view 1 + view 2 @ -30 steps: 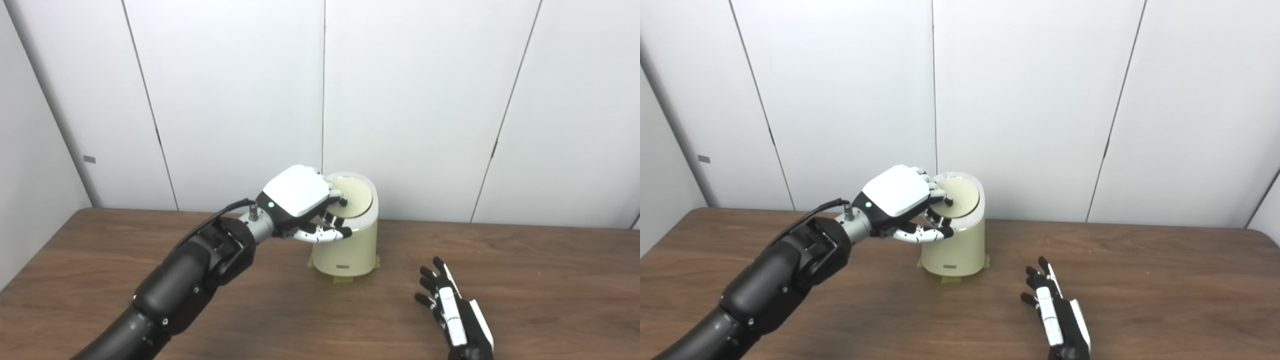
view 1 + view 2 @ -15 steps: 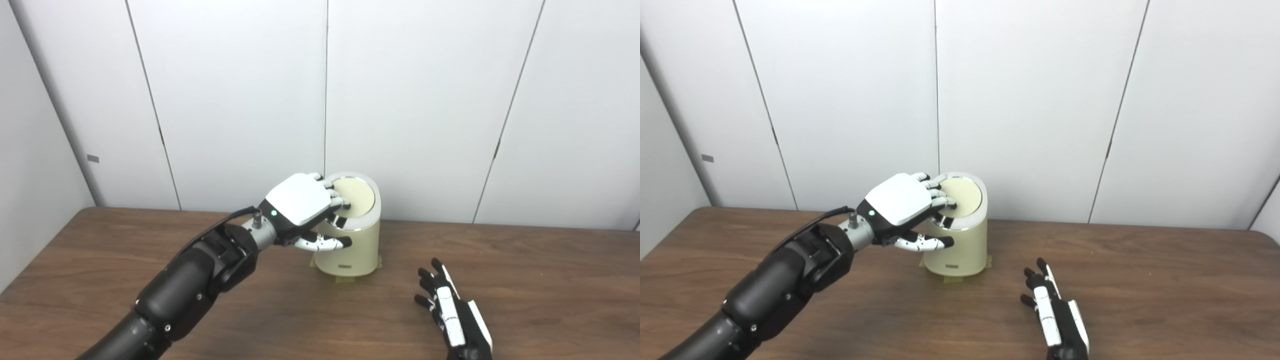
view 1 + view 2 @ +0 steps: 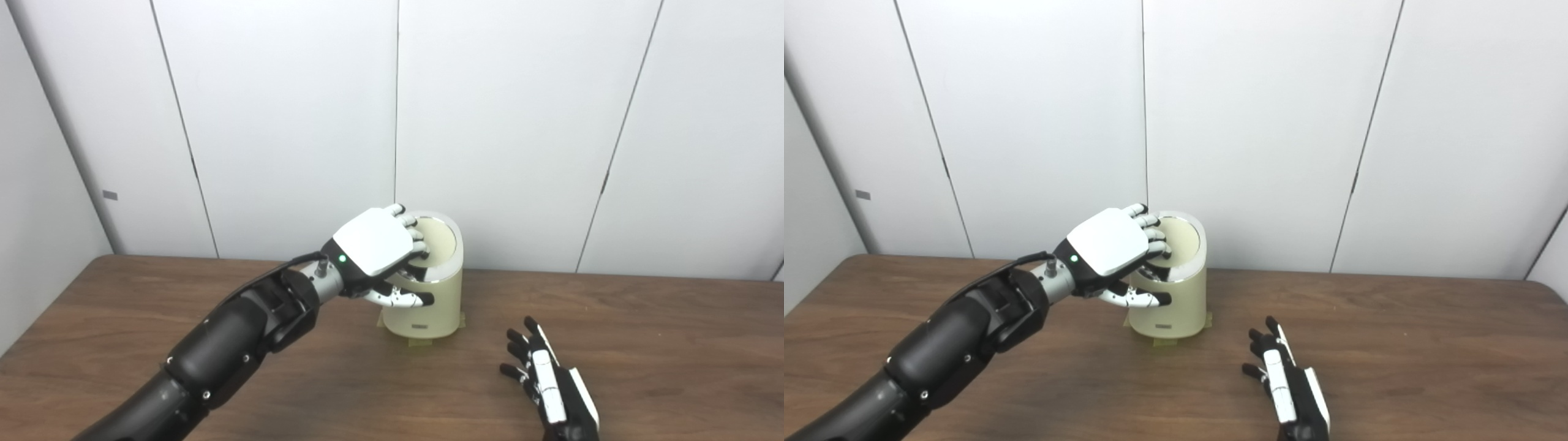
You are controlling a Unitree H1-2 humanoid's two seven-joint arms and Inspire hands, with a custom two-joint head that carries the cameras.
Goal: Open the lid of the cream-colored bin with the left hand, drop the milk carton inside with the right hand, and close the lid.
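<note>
The cream-colored bin [image 3: 429,306] stands at the middle back of the table. Its round lid [image 3: 440,239] lies inside a shiny rim. My left hand [image 3: 375,248] rests palm down on the lid's left part, fingers bent down with their tips on it, with the thumb sticking out in front of the bin wall just under the rim. A small dark gap shows under the fingers at the lid's front-left edge. My right hand [image 3: 548,386] hovers open and empty above the table, to the right of and nearer than the bin. No milk carton is in view.
The brown wooden table [image 3: 643,343] runs up to a white panelled wall [image 3: 520,122] right behind the bin. Strips of tape [image 3: 422,343] stick out from under the bin's base.
My left hand's fingers went from curled on the lid's edge to resting their tips on top of it, and the lid sank into the rim. My right hand moved slightly left.
</note>
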